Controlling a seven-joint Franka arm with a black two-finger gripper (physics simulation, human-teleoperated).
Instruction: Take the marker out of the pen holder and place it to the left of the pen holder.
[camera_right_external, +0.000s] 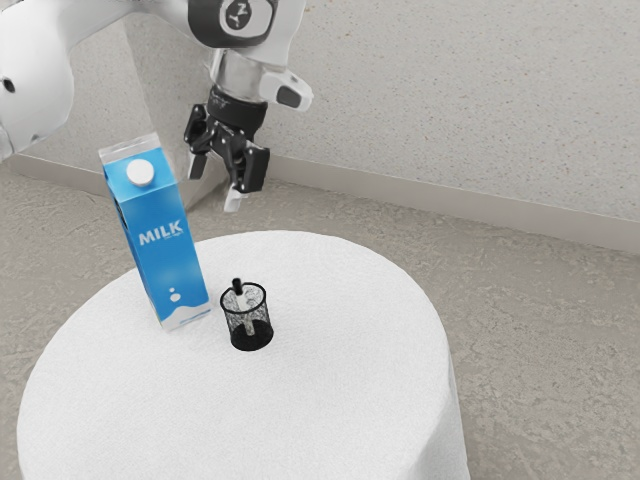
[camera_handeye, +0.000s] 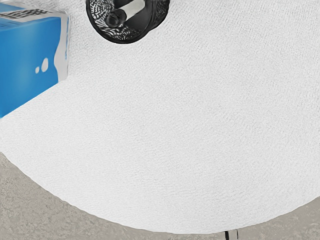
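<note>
Well; marker (camera_right_external: 237, 286) tilted inside mesh pen holder (camera_right_external: 262, 339); capped milk carton (camera_right_external: 160, 255) near it; pincer (camera_right_external: 214, 188) released, fingers apart

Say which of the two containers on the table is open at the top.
The pen holder, the short, round, black mesh one with the marker in it. The other, the tall blue milk carton, has a white cap on.

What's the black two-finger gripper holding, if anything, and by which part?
Nothing is held. The gripper hangs open; the black-ended white marker sits in the black mesh pen holder.
</note>
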